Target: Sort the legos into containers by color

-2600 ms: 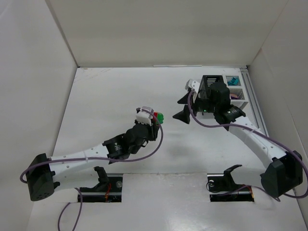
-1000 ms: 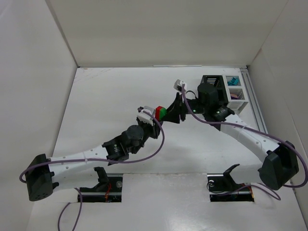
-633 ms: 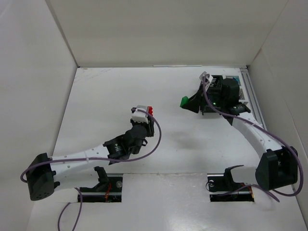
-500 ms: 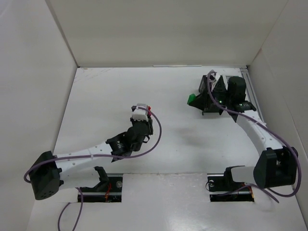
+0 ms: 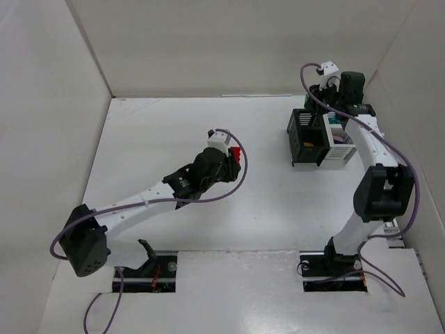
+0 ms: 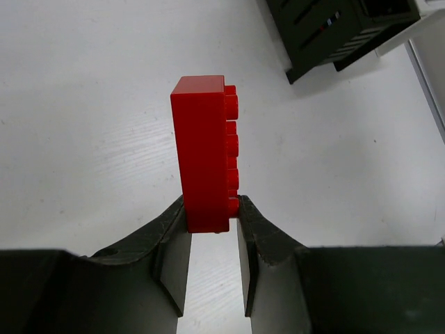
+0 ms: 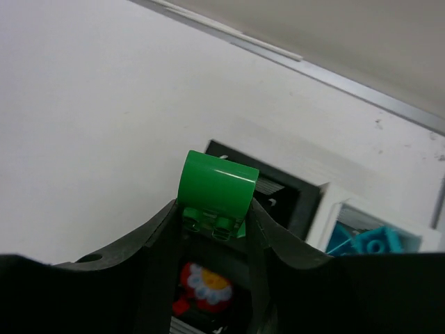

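Observation:
A red lego (image 6: 201, 153) stands upright between the tips of my left gripper (image 6: 212, 209), which is shut on its lower end above the bare table; from above the brick (image 5: 236, 154) shows mid-table. My right gripper (image 7: 213, 216) is shut on a green lego (image 7: 217, 182) with a rounded top, hanging over the containers (image 5: 320, 136). Under it, a black container (image 7: 278, 163) holds a red piece with a white and yellow flower (image 7: 203, 282). The white container (image 7: 332, 209) beside it holds teal legos (image 7: 372, 243).
The container cluster (image 6: 334, 28) lies ahead and right of the left gripper. A metal rail (image 5: 372, 160) runs along the table's right edge, close to the cluster. White walls enclose the table at the back and on both sides.
The right gripper pulled the green lego off the red one, carried it right and back, and now holds it over the containers. The left arm swung right with the red lego.

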`<state>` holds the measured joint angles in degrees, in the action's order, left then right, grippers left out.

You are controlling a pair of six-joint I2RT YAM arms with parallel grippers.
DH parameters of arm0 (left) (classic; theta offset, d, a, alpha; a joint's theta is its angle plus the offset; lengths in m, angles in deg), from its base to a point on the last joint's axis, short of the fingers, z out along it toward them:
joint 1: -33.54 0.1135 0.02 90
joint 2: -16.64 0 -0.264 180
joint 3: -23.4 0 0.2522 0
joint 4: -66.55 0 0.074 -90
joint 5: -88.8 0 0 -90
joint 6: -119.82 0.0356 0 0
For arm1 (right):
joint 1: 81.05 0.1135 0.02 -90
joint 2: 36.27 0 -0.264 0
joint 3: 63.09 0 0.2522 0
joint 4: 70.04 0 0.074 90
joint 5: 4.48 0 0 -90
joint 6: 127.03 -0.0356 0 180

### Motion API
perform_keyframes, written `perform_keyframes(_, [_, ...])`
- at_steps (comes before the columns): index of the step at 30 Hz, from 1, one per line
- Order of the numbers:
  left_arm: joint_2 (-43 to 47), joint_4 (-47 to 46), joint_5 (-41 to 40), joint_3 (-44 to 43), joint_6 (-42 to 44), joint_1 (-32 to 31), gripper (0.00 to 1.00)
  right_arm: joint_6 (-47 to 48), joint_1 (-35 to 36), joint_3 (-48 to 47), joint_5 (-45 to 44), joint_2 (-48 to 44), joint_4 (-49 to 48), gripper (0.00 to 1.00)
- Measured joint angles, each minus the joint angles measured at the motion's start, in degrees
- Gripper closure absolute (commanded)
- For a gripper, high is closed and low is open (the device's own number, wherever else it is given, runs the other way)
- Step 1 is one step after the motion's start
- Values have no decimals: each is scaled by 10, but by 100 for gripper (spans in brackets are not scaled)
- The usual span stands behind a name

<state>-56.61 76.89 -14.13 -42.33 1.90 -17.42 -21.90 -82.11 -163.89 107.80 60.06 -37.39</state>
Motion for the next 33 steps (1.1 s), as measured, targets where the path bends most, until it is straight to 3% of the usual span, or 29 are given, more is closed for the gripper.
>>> perform_keyframes(4, [4,17,28,1,-4,0,100,17,-16,-44,-32,64,4,98])
perform_keyframes(9, [18,21,40,4,-11,0,100,27,-19,-44,-58,79,26,94])
perform_keyframes(12, [19,24,42,4,-13,0,100,30,-19,-40,-60,79,24,85])
perform_keyframes(13, [19,26,43,4,-14,0,100,31,-19,-36,-61,79,24,75])
perform_keyframes(20, [7,33,47,2,-15,0,100,39,-19,-16,-59,79,28,45])
perform_keyframes(24, [-17,33,55,-10,-8,0,100,49,-19,-16,-50,76,28,32])
perform_keyframes(33, [-90,28,79,-97,30,0,100,61,-21,0,-38,-6,28,30])
